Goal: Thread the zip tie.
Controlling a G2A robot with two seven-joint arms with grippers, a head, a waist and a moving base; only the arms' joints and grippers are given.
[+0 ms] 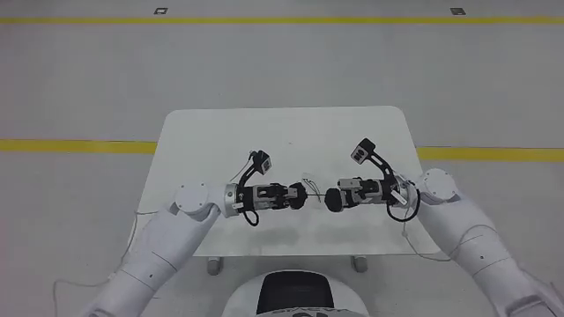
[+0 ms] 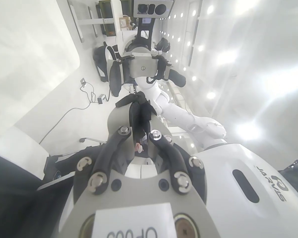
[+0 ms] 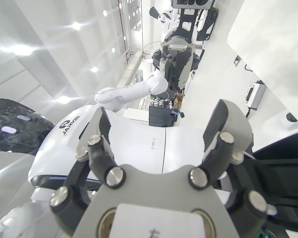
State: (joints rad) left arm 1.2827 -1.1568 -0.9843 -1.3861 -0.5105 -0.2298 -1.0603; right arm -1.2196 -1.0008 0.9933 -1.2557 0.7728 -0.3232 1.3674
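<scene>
Location of zip tie (image 2: 124,101): clamped between the closed jaws of left gripper (image 1: 301,196), above the centre of the table (image 1: 352,132), dark tail pointing to 3 o'clock. Right gripper (image 1: 330,199): at 3 o'clock of left, near, not touching, jaws wide apart. Handling, as judged: light, thin, springy, slick; prone to flexing. Take hold just behind the free tip for stiffness; avoid mid-span.

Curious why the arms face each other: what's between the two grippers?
In the left wrist view, a dark zip tie end pokes from the shut jaws of the left gripper toward the open right gripper; nothing else.
</scene>
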